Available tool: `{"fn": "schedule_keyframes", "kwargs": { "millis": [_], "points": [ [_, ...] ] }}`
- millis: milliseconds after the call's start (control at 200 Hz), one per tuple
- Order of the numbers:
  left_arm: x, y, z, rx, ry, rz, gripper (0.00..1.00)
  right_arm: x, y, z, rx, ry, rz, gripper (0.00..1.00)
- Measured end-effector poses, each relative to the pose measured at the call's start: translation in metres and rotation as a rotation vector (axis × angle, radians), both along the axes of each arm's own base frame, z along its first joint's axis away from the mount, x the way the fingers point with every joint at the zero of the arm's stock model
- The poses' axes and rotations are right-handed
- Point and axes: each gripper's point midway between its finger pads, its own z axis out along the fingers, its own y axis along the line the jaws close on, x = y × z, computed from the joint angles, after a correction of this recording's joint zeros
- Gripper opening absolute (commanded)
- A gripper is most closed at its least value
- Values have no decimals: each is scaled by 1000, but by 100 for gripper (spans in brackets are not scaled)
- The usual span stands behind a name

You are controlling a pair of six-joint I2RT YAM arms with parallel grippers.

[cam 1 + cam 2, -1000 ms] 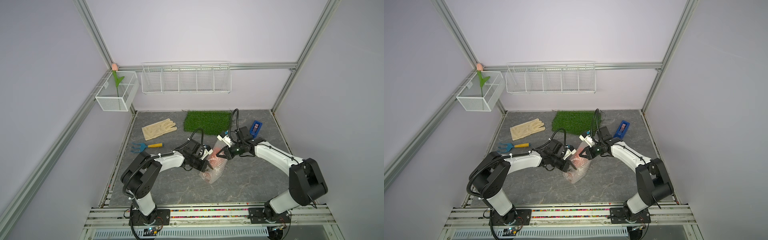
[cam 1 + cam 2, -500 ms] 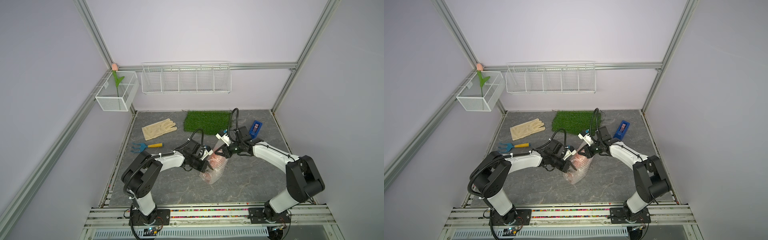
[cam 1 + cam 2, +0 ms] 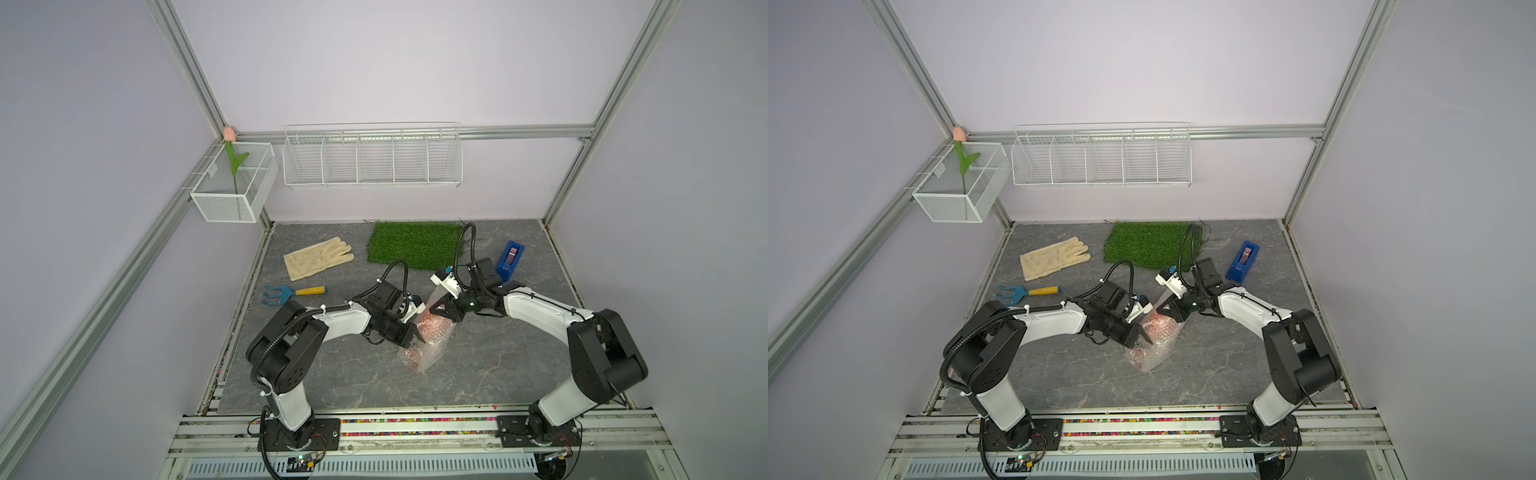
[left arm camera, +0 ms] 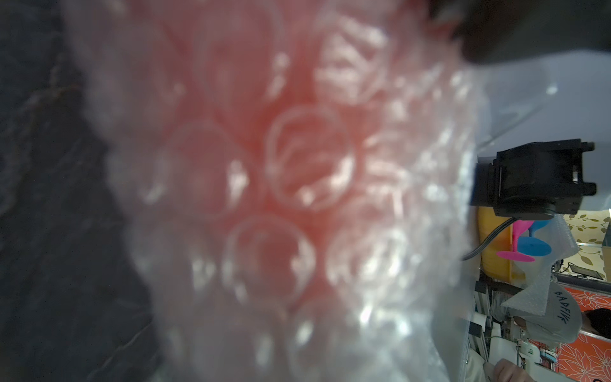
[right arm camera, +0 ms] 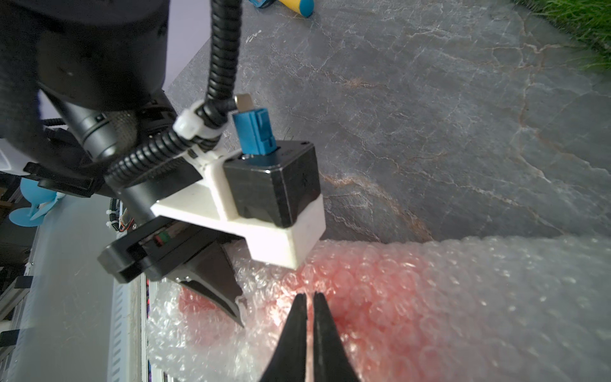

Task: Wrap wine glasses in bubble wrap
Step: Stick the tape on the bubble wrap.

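Red-orange goblet [image 3: 430, 327] lies mid-table, already bundled in bubble wrap [image 3: 441, 340]. Your right gripper [image 5: 305, 299] rests on it, fingers a slit apart, holding nothing. Whether your left gripper [image 3: 417, 337] pinches the wrap, I cannot tell. Loose ends still need tucking.

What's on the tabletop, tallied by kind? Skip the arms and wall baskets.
glove: 1
turf mat: 1
hand rake: 1
tape dispenser: 1
goblet, inside the wrap: 1
bubble wrap sheet: 1
Total: 6
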Motion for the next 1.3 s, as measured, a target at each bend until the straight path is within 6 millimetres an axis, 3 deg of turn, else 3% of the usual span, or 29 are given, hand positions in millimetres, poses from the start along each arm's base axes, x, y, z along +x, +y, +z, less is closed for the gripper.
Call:
{"fn": "schedule_keyframes", "kwargs": {
  "millis": [230,455,810,1300],
  "points": [
    [1,0,0,3,-3,3,16,0,1,3,-2,-30,11,43],
    [1,0,0,0,-2,1,16,5,-4,14,-8,-73,-18,50],
    [1,0,1,-1,-2,0,16,4,0,26,27,-74,1,48],
    [1,0,1,-2,-4,-1,16,-30,5,65,193,-7,53,30]
  ]
}}
